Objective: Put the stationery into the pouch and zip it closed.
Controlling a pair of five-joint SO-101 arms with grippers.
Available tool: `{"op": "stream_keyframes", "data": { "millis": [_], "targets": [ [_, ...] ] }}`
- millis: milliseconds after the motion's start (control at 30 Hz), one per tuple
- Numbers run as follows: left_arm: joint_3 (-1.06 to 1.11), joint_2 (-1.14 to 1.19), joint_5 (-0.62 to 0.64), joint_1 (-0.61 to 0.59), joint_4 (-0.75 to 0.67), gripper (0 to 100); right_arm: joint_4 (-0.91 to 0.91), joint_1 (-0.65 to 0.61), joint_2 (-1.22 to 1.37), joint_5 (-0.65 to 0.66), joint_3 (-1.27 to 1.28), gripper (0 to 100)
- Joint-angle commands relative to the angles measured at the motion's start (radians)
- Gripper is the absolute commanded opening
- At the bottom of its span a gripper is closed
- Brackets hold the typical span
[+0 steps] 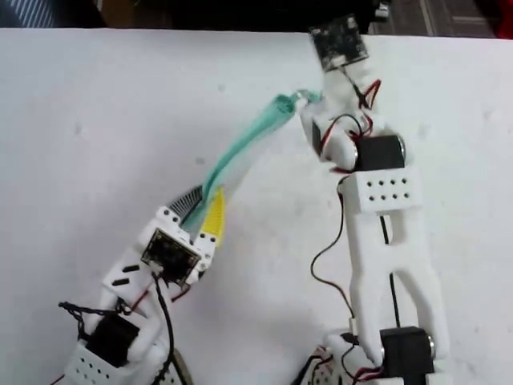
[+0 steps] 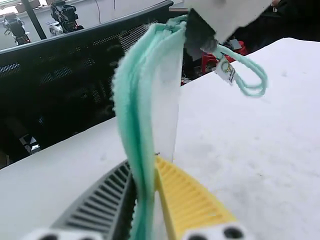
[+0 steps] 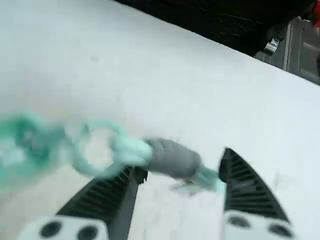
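two fingers of the left gripper (image 2: 145, 170), one grey and one yellow, are pressed together on the near end of the pouch (image 1: 240, 152). the pouch is a clear one with a teal zip edge, and it stands on its edge. its long axis runs from this gripper away across the table toward the other arm, slanting rightward in the high view. at its far end, the right gripper (image 3: 181, 162) has its black fingers set around the grey zip pull (image 3: 172, 157), which lies crosswise between them with a gap to the right one. a teal cord loop (image 2: 262, 80) hangs from that end. the white table (image 1: 96, 120) lies under both arms. beyond its far edge stands a black mesh panel (image 2: 65, 75).
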Motion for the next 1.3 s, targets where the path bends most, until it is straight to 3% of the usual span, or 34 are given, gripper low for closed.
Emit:
{"op": "stream_keyframes", "data": {
  "millis": [0, 233, 400, 567, 700, 833, 1033, 1267],
  "targets": [
    [0.002, 0.004, 0.005, -0.021, -0.081, 2, 0.176, -0.079, -0.13, 0.167, -0.034, 32.6],
    [0.037, 0.004, -0.005, -0.012, -0.161, 2, 0.453, -0.171, -0.375, 0.233, -0.028, 20.5],
    [-0.008, 0.005, -0.005, 0.004, -0.114, 2, 0.498, -0.174, -0.449, 0.233, 0.129, 15.2],
    [-0.064, 0.005, -0.1, 0.051, -0.081, 2, 0.351, -0.17, -0.519, 0.227, 0.35, 11.6],
    [-0.124, 0.007, -0.175, 0.008, -0.081, 2, 0.179, -0.168, -0.611, 0.222, 0.56, 11.6],
    [-0.158, 0.073, -0.244, -0.062, -0.103, 2, 0.013, -0.154, -0.728, 0.084, 0.756, 11.5],
    [-0.321, 0.501, -0.373, -0.085, -0.267, 2, -0.168, -0.028, -0.935, -0.14, 0.973, 11.5],
    [-0.612, 1.001, -0.491, -0.076, -0.542, 2, -0.308, 0.124, -1.081, -0.166, 1.145, 11.5]
  ]
}}
